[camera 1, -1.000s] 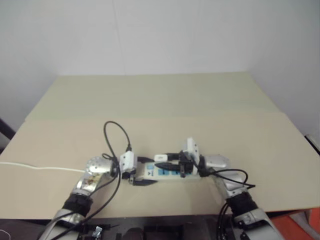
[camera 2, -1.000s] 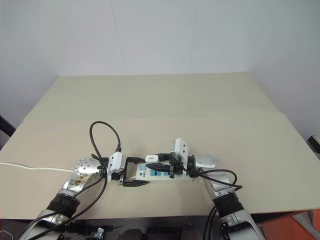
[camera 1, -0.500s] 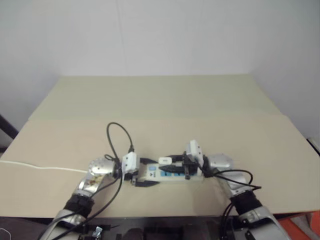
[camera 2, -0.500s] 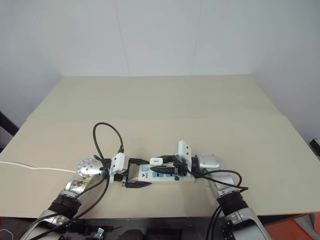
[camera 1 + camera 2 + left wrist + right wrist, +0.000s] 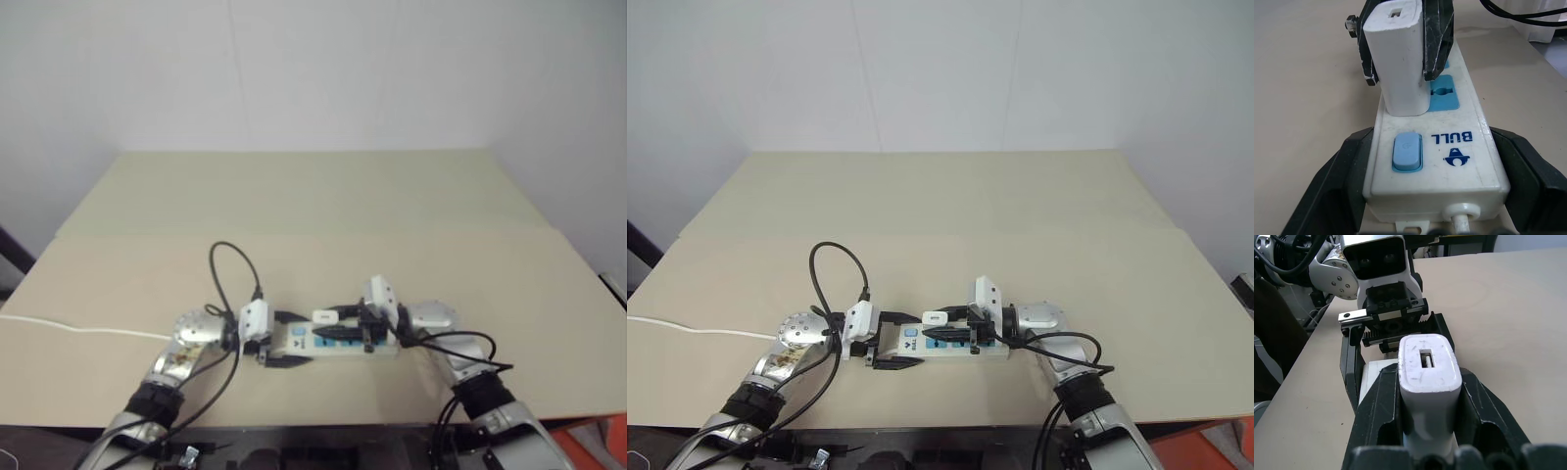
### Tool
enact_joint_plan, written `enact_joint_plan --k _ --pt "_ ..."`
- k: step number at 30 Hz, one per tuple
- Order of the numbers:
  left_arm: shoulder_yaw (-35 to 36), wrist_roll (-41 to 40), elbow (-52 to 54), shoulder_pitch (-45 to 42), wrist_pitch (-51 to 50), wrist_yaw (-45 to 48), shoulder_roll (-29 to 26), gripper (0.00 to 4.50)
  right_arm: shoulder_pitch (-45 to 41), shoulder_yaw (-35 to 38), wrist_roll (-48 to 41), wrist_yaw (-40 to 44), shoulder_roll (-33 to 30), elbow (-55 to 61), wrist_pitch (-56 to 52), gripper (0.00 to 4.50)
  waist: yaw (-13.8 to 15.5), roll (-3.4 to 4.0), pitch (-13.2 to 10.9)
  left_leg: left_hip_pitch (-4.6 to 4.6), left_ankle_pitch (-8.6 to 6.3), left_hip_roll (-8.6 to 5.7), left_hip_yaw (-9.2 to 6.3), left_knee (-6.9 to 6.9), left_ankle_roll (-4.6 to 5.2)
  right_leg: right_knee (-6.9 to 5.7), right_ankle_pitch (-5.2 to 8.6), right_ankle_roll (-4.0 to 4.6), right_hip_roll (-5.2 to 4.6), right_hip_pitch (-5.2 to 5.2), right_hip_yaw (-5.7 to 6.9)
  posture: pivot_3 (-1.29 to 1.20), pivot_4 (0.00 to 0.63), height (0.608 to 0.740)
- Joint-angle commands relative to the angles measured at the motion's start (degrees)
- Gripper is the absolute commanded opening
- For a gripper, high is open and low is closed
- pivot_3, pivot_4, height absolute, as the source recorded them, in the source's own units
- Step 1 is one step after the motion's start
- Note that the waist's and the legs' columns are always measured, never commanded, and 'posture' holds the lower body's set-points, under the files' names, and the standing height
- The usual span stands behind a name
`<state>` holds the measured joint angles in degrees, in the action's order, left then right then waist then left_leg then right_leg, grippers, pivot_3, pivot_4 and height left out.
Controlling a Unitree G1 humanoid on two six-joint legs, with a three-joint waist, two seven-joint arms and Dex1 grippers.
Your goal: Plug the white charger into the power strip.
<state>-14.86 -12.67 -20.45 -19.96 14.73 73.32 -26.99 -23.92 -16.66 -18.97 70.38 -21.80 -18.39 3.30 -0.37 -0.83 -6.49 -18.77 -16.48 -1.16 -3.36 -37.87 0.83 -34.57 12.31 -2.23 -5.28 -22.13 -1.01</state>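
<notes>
The power strip point(image 5: 950, 348) lies flat near the table's front edge, with blue sockets and a blue switch point(image 5: 1407, 152) at its left end. My left gripper point(image 5: 893, 340) reaches in from the left, its black fingers point(image 5: 1342, 176) clasping both sides of the switch end. The white charger point(image 5: 1398, 58) stands upright on the socket nearest the switch, its base against the strip's face and its prongs hidden. My right gripper point(image 5: 1427, 377) comes in from the right over the strip and is shut on the charger point(image 5: 935, 317).
The strip's thin white cord point(image 5: 78, 329) runs left across the beige table point(image 5: 950, 206) to its edge. A black cable point(image 5: 833, 264) loops up above my left wrist. The table's front edge lies just behind both arms.
The whole view has shifted slightly. The left gripper and the strip keep their places; the right gripper and the charger have moved slightly right and down.
</notes>
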Motion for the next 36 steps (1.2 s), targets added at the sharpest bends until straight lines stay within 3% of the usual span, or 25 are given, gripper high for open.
enact_joint_plan --k 1,6,16,18,20,22,30,36 --pt "2.2 1.5 -0.8 0.8 0.3 0.1 -4.1 3.3 4.7 -1.5 7.6 0.1 -6.5 -11.7 -2.8 1.1 0.0 -0.02 0.1 0.04 0.0 0.0 0.0 0.01 0.0 0.0 0.01 0.0 0.0 0.02 0.0 0.0 0.15 0.74" --pt "2.2 1.6 -1.0 0.8 0.5 -0.2 -4.1 3.3 3.7 -2.7 8.4 -1.1 -5.9 -11.1 -1.2 1.1 -0.1 -0.01 0.1 0.09 -0.01 0.01 0.0 0.05 0.01 -0.01 0.03 0.01 0.0 0.03 -0.01 0.0 0.15 0.74" --pt "1.8 1.5 -1.2 0.6 0.8 -0.8 -4.0 3.3 0.9 -4.3 7.1 1.4 -5.5 -5.4 -4.8 4.47 -1.0 -0.67 0.4 0.45 -0.12 0.23 -0.2 0.21 0.17 -0.29 0.43 -0.14 0.16 0.15 -0.03 0.0 0.15 0.74" --pt "1.7 1.4 -1.1 0.7 0.6 -1.0 -3.9 3.3 0.8 -4.1 6.9 1.7 -5.6 -4.2 -5.2 4.47 -0.9 -0.67 0.4 0.44 -0.12 0.23 -0.39 0.23 0.18 -0.34 0.47 -0.1 0.18 0.11 -0.02 0.0 0.15 0.74" --pt "1.6 1.2 -0.3 0.6 -0.5 -1.0 -4.0 4.05 0.5 -2.9 6.6 1.2 -5.7 -3.1 -5.5 4.5 -0.9 -0.67 0.4 0.44 -0.12 0.21 -0.51 0.28 0.18 -0.36 0.48 -0.05 0.18 0.08 -0.01 0.0 0.15 0.74" --pt "1.9 -0.3 1.3 0.5 -3.2 0.0 -4.2 4.47 0.2 -1.7 6.2 1.0 -5.9 -2.1 -5.7 4.5 -0.8 -0.57 0.2 0.37 -0.12 0.19 -0.55 0.31 0.18 -0.36 0.47 -0.01 0.18 0.0 -0.01 0.0 0.15 0.74" --pt "7.7 -8.7 16.0 2.7 -14.3 -0.1 -7.1 4.47 -0.7 6.4 0.6 1.1 -10.8 9.9 -10.0 4.5 -0.3 -0.01 -1.1 0.12 -0.12 0.07 -0.67 0.34 0.17 -0.33 0.44 0.03 0.05 -0.18 0.09 0.0 0.15 0.74" --pt "15.6 -16.0 24.8 4.9 -21.0 1.7 -14.4 4.47 0.4 17.2 -7.5 2.6 -20.5 19.5 -17.3 4.5 -0.4 0.07 -1.5 -1.4 0.01 0.04 -0.68 0.22 -0.04 -0.47 0.23 0.35 0.03 -1.77 0.08 0.0 0.15 0.74"
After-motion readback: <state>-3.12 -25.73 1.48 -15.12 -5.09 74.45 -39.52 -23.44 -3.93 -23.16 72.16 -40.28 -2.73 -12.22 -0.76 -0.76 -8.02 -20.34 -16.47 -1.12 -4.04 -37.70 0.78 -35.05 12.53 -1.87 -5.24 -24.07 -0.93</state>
